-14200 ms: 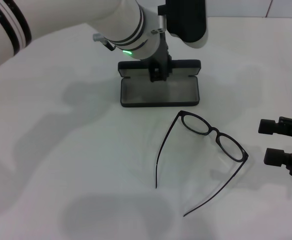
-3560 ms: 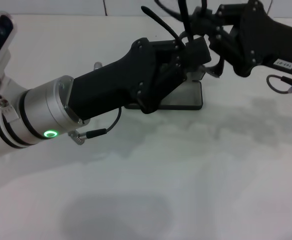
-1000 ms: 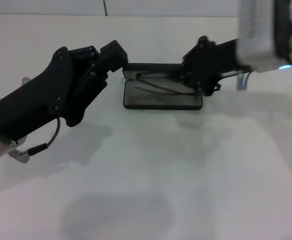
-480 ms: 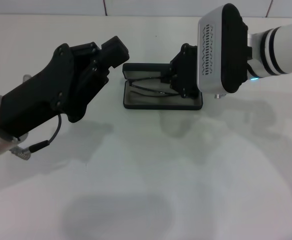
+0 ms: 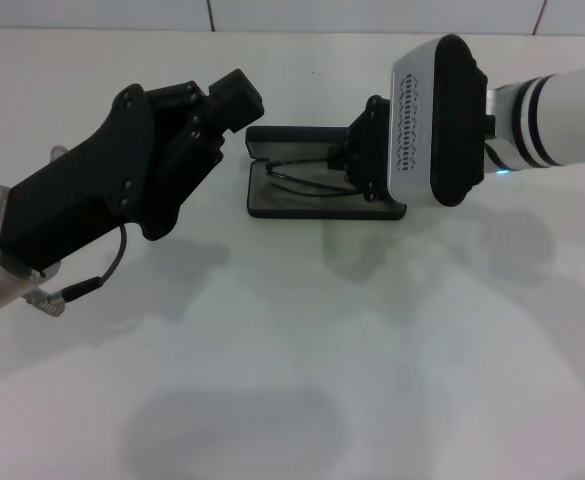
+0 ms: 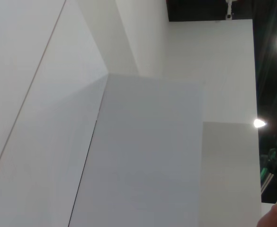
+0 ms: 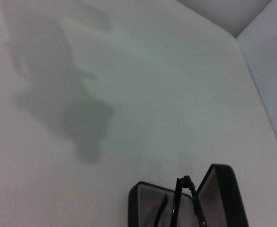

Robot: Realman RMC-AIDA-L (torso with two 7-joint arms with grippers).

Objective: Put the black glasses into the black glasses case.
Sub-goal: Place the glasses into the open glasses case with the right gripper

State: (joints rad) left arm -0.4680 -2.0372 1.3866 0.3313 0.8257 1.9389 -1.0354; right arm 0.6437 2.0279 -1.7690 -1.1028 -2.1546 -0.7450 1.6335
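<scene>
The black glasses (image 5: 307, 180) lie in the open black glasses case (image 5: 322, 201) on the white surface (image 5: 372, 350). The right claw (image 5: 357, 160) sits over the case's right end and the left claw (image 5: 234, 102) hovers just left of it; the left is nearly shut, and whether the right is open cannot be told.

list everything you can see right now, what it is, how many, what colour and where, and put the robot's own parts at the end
black glasses case: one, black with grey lining, lid open, at the far middle of the table.
black glasses: one pair, thin black frame, inside the open case; the right wrist view shows part of the frame standing up above the case's rim.
table: one, white, under everything.
left hand: one, black, raised over the table by the case's left end; it holds nothing.
right hand: one, black, over the case's right end at the glasses; its grip is hidden by the arm.
</scene>
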